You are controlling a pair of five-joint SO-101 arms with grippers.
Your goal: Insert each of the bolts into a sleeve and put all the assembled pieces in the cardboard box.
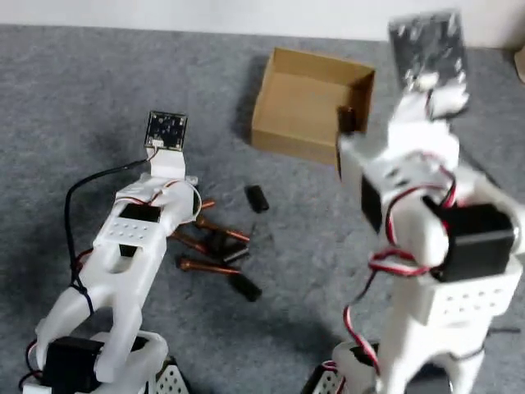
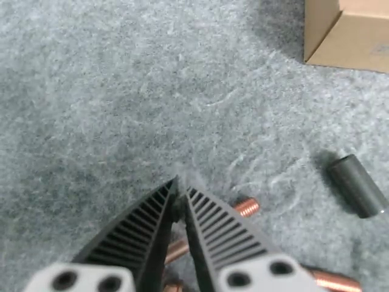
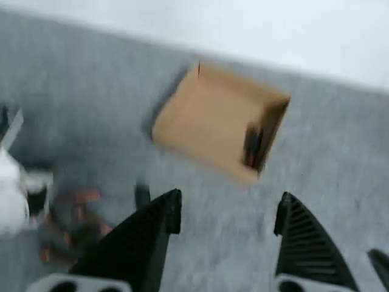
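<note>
Left wrist view: ribbed tool (image 2: 179, 190) closed near coppery threaded bolts (image 2: 246, 207).

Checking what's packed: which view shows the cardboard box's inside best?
High view: looks down into the cardboard box, a dark piece against its inner wall. Right wrist view shows both too; left wrist view, an outer corner.

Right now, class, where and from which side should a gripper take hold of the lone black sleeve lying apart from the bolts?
Grip the black sleeve across its middle, coming down from above. It lies on its side, a cylinder with bare mat along both long sides, clear of the bolts.
</note>
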